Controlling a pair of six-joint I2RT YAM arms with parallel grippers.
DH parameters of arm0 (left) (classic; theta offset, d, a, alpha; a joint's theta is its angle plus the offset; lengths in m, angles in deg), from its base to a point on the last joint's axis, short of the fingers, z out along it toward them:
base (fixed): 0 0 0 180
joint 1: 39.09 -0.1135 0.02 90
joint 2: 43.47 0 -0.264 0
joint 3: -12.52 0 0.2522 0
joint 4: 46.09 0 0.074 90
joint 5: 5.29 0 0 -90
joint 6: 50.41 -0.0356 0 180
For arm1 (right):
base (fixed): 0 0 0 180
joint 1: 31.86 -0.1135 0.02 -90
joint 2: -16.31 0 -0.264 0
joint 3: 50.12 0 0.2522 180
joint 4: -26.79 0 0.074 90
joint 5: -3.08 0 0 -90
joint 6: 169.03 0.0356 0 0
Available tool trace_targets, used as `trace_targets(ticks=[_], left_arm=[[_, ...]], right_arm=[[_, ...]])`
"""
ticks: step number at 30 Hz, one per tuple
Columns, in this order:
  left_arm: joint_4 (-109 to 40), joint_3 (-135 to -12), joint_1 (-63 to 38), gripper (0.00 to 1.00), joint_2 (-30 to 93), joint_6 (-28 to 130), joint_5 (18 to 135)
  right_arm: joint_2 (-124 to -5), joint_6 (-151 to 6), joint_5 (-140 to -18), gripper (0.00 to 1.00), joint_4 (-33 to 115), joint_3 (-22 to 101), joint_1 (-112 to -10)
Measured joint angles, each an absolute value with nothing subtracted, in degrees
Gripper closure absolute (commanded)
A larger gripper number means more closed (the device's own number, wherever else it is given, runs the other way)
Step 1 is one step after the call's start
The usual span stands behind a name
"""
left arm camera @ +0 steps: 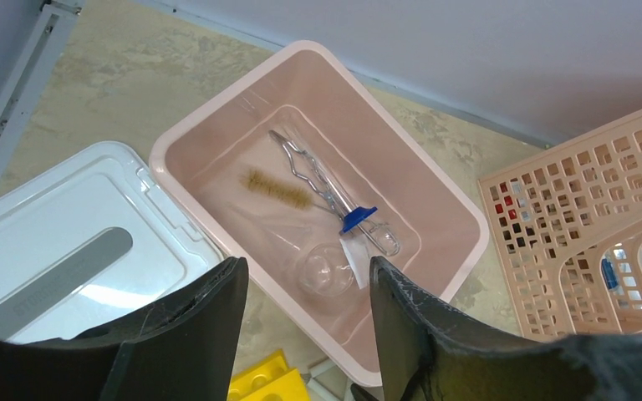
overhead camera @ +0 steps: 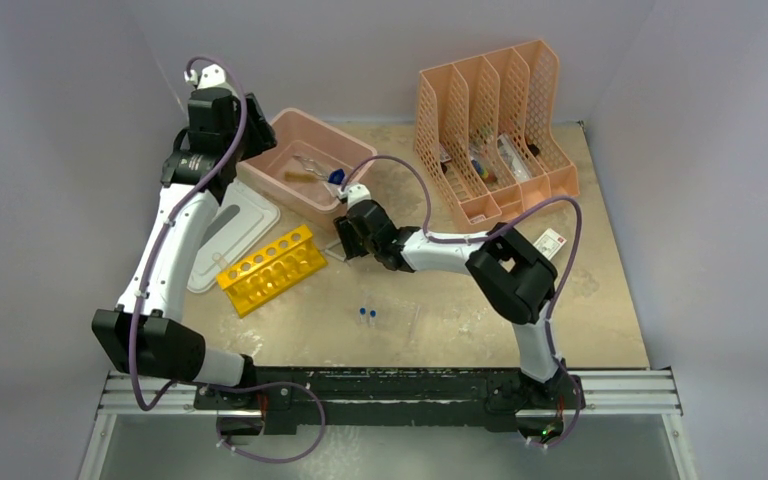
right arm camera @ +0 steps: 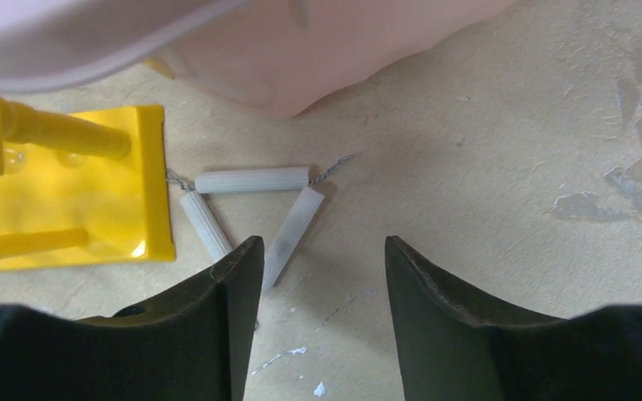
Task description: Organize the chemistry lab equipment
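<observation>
Overhead view of a two-arm robot at a beige table (overhead camera: 480,330), lab gear partly sorted. Nearest the arm bases, two tiny blue-capped vials (overhead camera: 368,313) lie loose on the table; just beyond, to the left, the yellow test-tube rack (overhead camera: 272,268) sits out too, no tubes in its holes; at its right end the small wire triangle (right arm camera: 247,205) lies flat, right against the rack's corner. Right gripper (right arm camera: 322,251) hangs over the triangle, jaws apart, nothing held. Left of the rack, the tub's lid (overhead camera: 230,225) is off. Farther back, the pink tub (left arm camera: 167,146) holds the metal tongs (left arm camera: 305,167), a brush (left arm camera: 276,188) & a clear tube w/ blue collar (left arm camera: 364,224); left gripper (left arm camera: 309,276) hovers above it, jaws apart, empty. Farthest, the peach file holder (overhead camera: 490,110) has small items in its slots, too small to ID. Judged progress: approx. midway; rack, triangle & vials left to put away, lid not yet on.
</observation>
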State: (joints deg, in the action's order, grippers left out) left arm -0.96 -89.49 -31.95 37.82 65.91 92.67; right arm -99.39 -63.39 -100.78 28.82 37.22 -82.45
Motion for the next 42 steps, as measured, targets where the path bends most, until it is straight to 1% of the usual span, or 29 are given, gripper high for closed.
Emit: trace_targets(ticks=[2,5,9,14,16,17,20,23,27,28,29,35,39,42], left_arm=[[-1.0,-89.5,-32.0,0.45,37.7,65.8,92.9],[-0.9,-89.5,-31.9,0.44,37.7,65.5,93.2],[-0.9,-89.5,-31.9,0.44,37.7,65.5,93.3],[-0.9,-89.5,-31.9,0.43,37.7,65.5,93.4],[-0.9,-89.5,-31.9,0.43,37.7,65.4,93.5],[-0.9,-89.5,-31.9,0.43,37.7,65.4,93.5],[-0.9,-89.5,-31.9,0.43,37.7,65.4,93.7],[-1.0,-89.5,-31.9,0.43,37.7,65.4,93.7],[-1.0,-89.4,-31.9,0.43,37.7,65.4,93.7],[-1.0,-89.4,-31.9,0.43,37.7,65.4,93.7],[-0.9,-89.4,-31.9,0.43,37.7,65.4,93.7],[-1.0,-88.6,-31.9,0.42,37.2,65.5,93.7],[-1.4,-87.7,-31.9,0.37,37.0,65.5,92.8],[-1.9,-86.9,-31.9,0.33,37.0,65.5,89.6]], right_arm=[[-99.7,-63.4,-101.7,0.44,28.1,37.2,-82.5],[-100.0,-63.4,-102.4,0.39,27.4,37.2,-82.6],[-100.8,-63.6,-102.4,0.36,26.8,37.2,-82.9],[-102.4,-63.7,-102.4,0.37,26.8,37.2,-83.3],[-102.8,-63.8,-102.8,0.42,26.8,37.4,-83.3],[-102.8,-63.9,-103.0,0.46,26.9,37.4,-83.4],[-102.8,-64.2,-103.7,0.63,27.1,37.3,-83.6],[-102.8,-64.1,-104.3,0.75,27.6,37.3,-83.6],[-102.5,-63.5,-104.4,0.94,28.4,37.2,-83.5],[-102.4,-63.3,-104.3,0.98,28.5,37.2,-83.5],[-102.4,-63.2,-104.3,1.00,28.6,37.2,-83.5],[-100.9,-62.5,-104.7,1.00,29.9,35.8,-83.6],[-96.0,-62.6,-105.6,1.00,31.3,31.1,-83.5],[-90.9,-63.0,-105.8,1.00,31.7,28.3,-82.9]])
